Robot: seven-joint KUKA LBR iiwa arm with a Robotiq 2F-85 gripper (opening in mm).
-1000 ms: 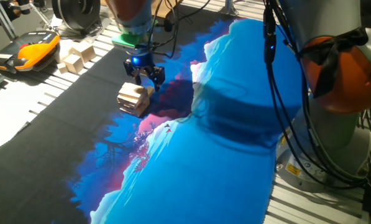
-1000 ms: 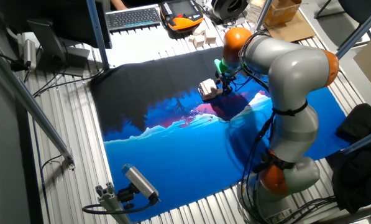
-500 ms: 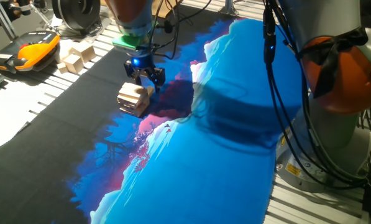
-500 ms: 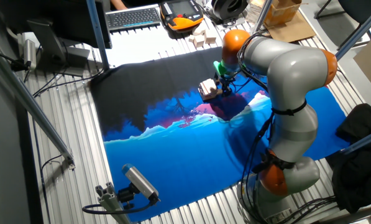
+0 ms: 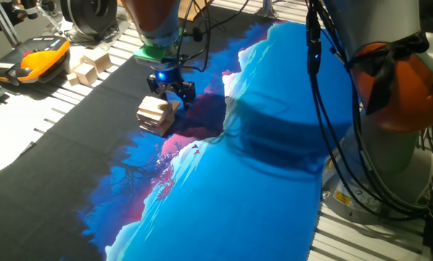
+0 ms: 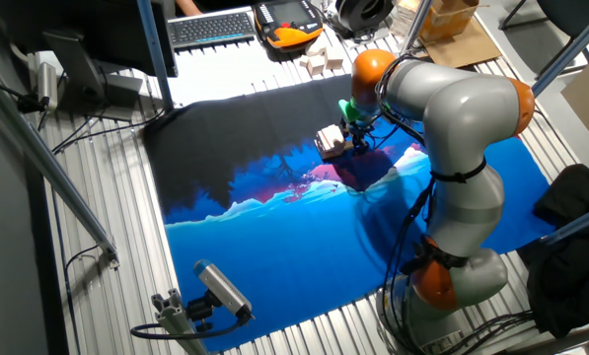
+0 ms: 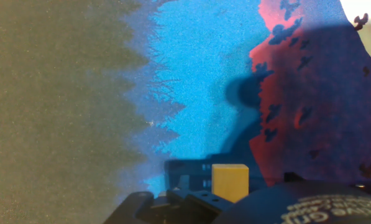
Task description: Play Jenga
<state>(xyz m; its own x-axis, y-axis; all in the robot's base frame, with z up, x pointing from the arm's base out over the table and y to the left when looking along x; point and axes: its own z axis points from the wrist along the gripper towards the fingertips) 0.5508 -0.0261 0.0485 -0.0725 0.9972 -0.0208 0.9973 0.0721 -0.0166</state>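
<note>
**A:** What does the room look like?

**B:** A workshop bench (image 5: 13, 156) of ribbed metal, covered by a large printed cloth mat (image 5: 223, 188) – black at one end, bright blue with a pink and purple landscape at the other. At the far edge sit an orange and black handheld controller (image 5: 35, 59), a dark computer keyboard (image 6: 213, 27) and a group of chunky pale wooden cubes (image 5: 89, 65).

**A:** And the Jenga?

**B:** The small low stack of pale tan wooden blocks in crossed layers (image 5: 155, 115) stands on the mat where the black meets the pink. A single matching little tan block (image 7: 229, 182) shows end-on in the hand view.

**A:** Where is the robot's tool?

**B:** The black two-finger tool (image 5: 171, 93) hangs from the grey and orange arm (image 6: 457, 108), just beside the stack's far upper edge. Its fingers are wide apart, and the little block sits below them – it is not gripped.
</note>
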